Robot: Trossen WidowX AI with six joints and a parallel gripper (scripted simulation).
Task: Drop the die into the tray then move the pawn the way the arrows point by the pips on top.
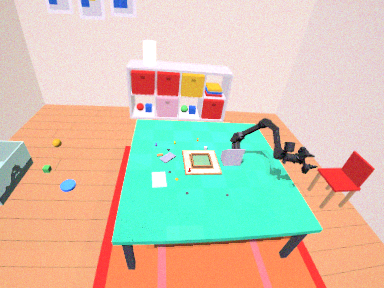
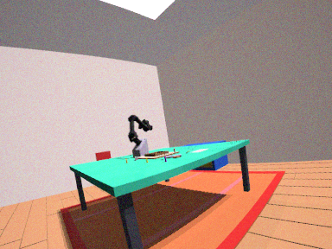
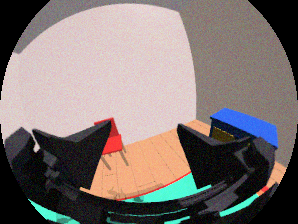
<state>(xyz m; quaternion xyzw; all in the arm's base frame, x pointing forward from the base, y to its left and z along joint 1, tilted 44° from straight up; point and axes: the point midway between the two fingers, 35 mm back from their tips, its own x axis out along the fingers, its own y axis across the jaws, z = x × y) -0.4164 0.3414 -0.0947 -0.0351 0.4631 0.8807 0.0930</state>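
Observation:
The board [image 1: 187,162] [image 2: 162,155] lies near the middle of the green table [image 1: 215,215] [image 2: 130,173], with a ring of squares around a green dice tray [image 1: 202,161]. A small white die [image 1: 205,147] lies on the table just behind the board's far edge. A tiny red pawn [image 1: 190,170] stands at the board's front left corner. My gripper [image 1: 306,166] [image 2: 149,125] [image 3: 144,125] is open and empty. It hangs in the air past the table's right edge, far from the die, and points at the red chair [image 1: 347,175] [image 3: 112,136].
The arm's grey base [image 1: 232,157] stands right of the board. A lilac card [image 1: 168,157], a white sheet [image 1: 159,179] and several tiny coloured bits lie on the table left of the board. A blue box [image 3: 242,125] [image 2: 218,162] stands on the floor.

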